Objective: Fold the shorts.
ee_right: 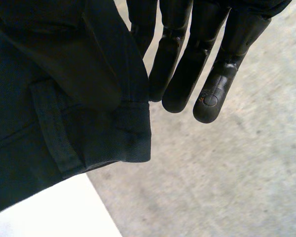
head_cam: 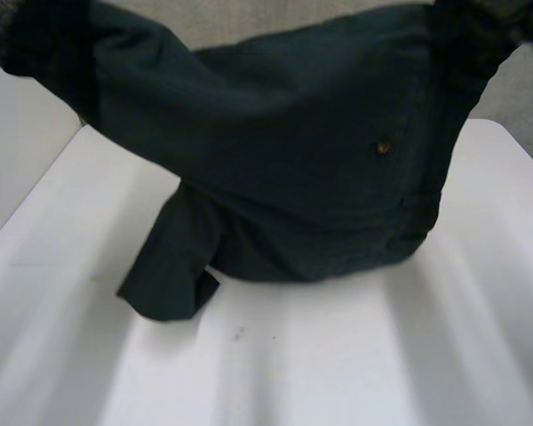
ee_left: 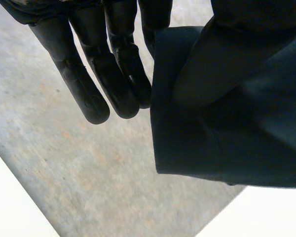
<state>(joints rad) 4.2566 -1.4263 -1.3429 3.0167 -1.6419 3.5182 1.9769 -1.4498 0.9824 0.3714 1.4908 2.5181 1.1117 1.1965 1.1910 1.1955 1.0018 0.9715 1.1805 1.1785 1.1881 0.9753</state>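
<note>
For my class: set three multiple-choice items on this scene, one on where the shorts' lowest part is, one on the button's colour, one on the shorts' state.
1. Where is the lowest part of the shorts? A in a basket; B above the white table; C on the floor.
2. What colour is the button? A brown; B white; C bright blue.
3. How are the shorts? A folded flat; B heaped, untouched; C held up at both ends.
Key: 1 B, the shorts' bottom hangs above it; 2 A, it shows brown against dark cloth; 3 C, the left robot hand and the right robot hand each pinch an edge.
</note>
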